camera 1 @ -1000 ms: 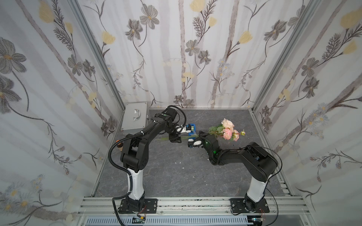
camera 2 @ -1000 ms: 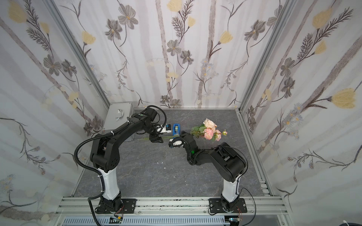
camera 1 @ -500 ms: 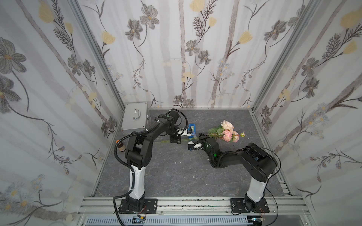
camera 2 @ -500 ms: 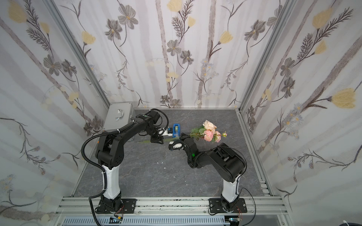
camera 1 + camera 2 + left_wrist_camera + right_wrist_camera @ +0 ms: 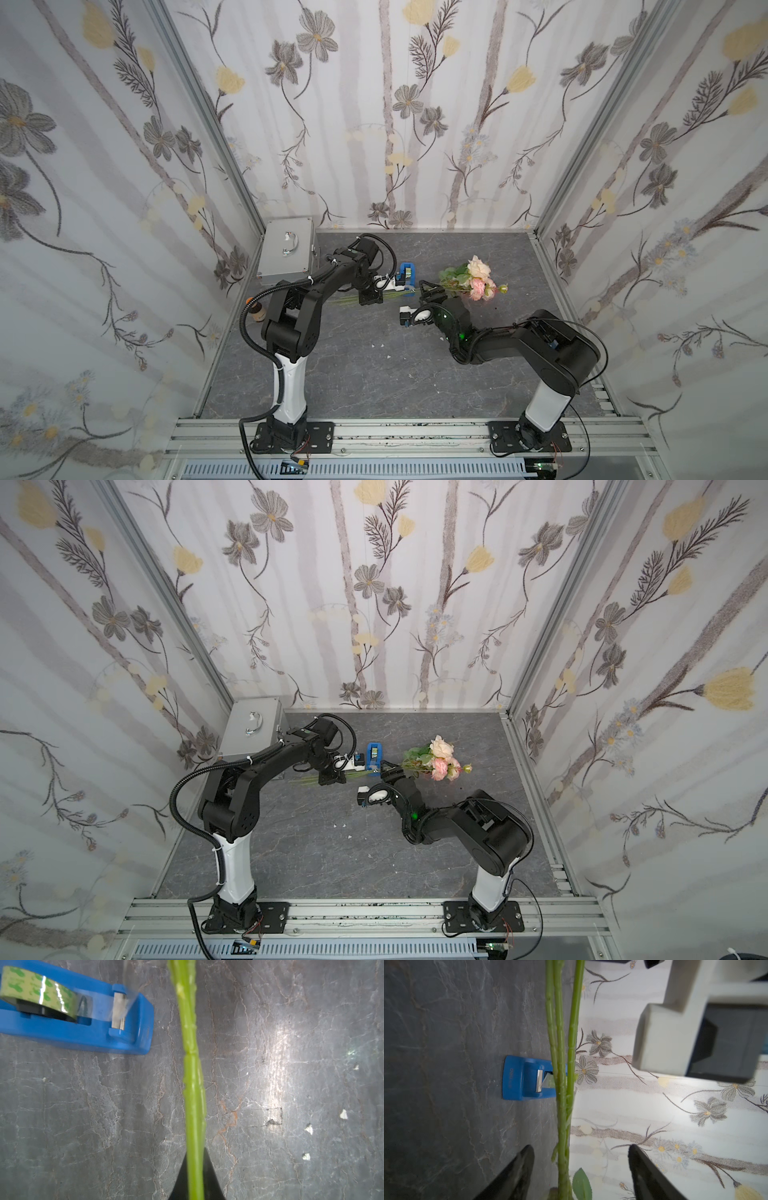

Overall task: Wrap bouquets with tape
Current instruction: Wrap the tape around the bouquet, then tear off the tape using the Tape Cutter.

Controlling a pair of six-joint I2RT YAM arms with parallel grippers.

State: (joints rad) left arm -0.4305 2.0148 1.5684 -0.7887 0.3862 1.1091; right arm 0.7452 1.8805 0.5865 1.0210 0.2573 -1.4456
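Firmly, left end effector (image 5: 195, 1176) pinches bouquet stems (image 5: 192, 1084); right end effector (image 5: 581, 1153) straddles them, open

Between the jaws, bouquet stems (image 5: 194, 1095) look waxy plastic (slightly ridged); beside them, glossy tape (image 5: 37, 989), smooth plastic dispenser (image 5: 83, 1032).

**Bouquet crosswise before the dispenser**

On the table (image 5: 374, 374), the metal case (image 5: 286, 253) sits in the back left corner, a small bottle (image 5: 259, 312) before it. The tape dispenser (image 5: 406, 272) stands mid-table toward the back. Just before it the bouquet (image 5: 478, 278) runs crosswise, blooms right, stem ends left. The left end effector (image 5: 370, 297) is on the stems left of the dispenser; the right end effector (image 5: 430, 289) straddles them to its right.
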